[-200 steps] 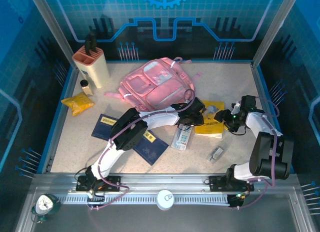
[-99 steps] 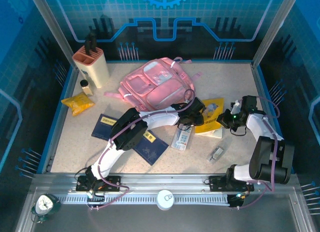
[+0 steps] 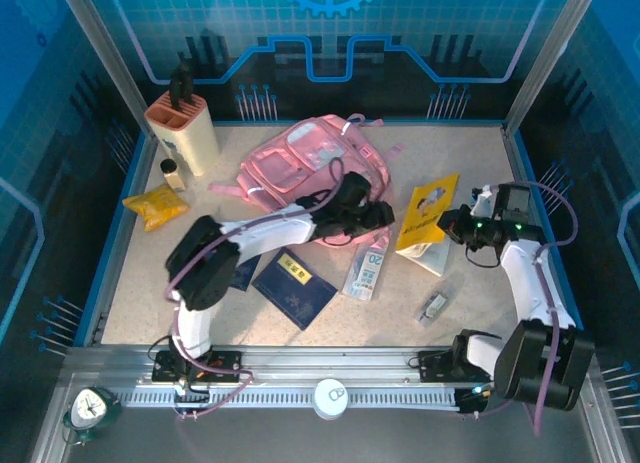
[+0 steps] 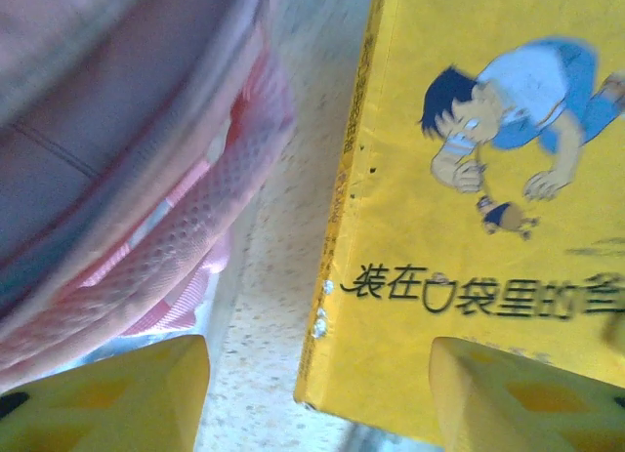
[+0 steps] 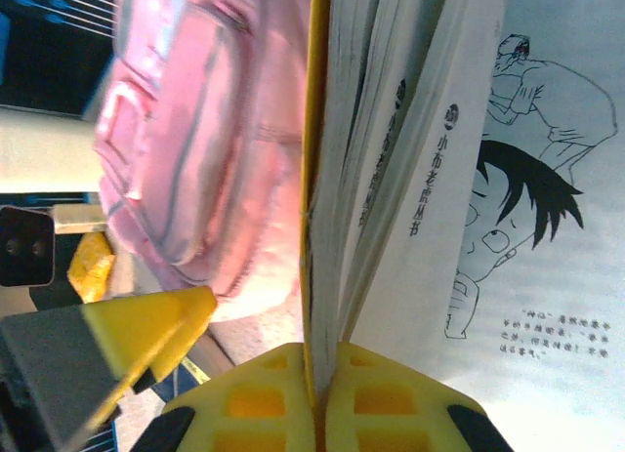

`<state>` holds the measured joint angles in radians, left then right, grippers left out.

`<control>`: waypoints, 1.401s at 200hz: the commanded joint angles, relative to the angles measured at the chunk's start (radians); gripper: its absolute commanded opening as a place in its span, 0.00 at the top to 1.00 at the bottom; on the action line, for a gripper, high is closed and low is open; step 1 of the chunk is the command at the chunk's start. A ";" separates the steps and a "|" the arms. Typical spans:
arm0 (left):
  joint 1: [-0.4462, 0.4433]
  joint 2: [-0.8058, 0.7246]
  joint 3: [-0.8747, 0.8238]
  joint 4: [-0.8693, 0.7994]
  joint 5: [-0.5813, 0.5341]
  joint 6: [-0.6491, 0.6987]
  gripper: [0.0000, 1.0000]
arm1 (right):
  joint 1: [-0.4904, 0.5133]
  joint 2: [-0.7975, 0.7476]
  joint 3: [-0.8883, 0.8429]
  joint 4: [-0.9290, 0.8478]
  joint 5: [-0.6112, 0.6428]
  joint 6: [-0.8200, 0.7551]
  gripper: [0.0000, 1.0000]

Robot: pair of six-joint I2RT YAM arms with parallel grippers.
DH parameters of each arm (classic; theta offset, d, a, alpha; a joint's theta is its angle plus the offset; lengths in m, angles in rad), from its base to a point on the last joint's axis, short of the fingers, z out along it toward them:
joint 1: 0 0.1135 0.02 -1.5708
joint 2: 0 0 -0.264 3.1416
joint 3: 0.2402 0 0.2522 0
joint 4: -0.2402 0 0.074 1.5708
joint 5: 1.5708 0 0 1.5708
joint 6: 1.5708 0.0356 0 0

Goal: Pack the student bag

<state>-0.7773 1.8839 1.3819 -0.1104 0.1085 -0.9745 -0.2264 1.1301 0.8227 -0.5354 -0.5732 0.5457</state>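
Observation:
The student bag (image 3: 305,163) is a pink backpack lying at the back middle of the table; it also shows as pink fabric in the left wrist view (image 4: 117,159) and in the right wrist view (image 5: 195,130). A yellow picture book (image 3: 428,211) stands tilted up to the bag's right. My right gripper (image 3: 453,226) is shut on the book's cover and pages (image 5: 332,179), which run between its pads (image 5: 264,403). My left gripper (image 3: 380,218) hangs open (image 4: 317,403) between the bag and the book's cover (image 4: 469,227), with nothing between its fingers (image 4: 107,393).
A beige knife block (image 3: 182,131), a small bottle (image 3: 172,173) and a yellow snack bag (image 3: 155,205) stand at the back left. Dark blue booklets (image 3: 293,286), a packaged item (image 3: 366,273) and a small clear object (image 3: 433,305) lie in front of the bag.
My right gripper has shut on the book and raised its edge, so the book now stands tilted. My left gripper has opened, let go of the book and drawn back toward the bag.

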 commanded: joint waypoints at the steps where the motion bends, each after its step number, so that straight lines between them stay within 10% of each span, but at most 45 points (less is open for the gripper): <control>1: 0.033 -0.128 -0.092 0.097 0.062 -0.035 0.32 | 0.041 -0.060 0.088 0.008 -0.084 0.026 1.00; 98: 0.190 -0.275 -0.340 0.432 0.275 -0.195 0.12 | 0.320 -0.014 0.124 0.306 -0.239 0.215 1.00; 188: 0.187 -0.269 -0.343 0.635 0.311 -0.259 0.73 | 0.329 0.051 0.063 0.386 -0.242 0.222 1.00; 280: 0.171 -0.253 -0.326 0.549 0.257 -0.204 0.67 | 0.332 0.028 0.013 0.495 -0.309 0.297 1.00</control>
<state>-0.5697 1.6264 1.0187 0.3458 0.3111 -1.1793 0.0906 1.1774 0.8398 -0.1104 -0.8032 0.8318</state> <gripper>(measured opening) 0.344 0.074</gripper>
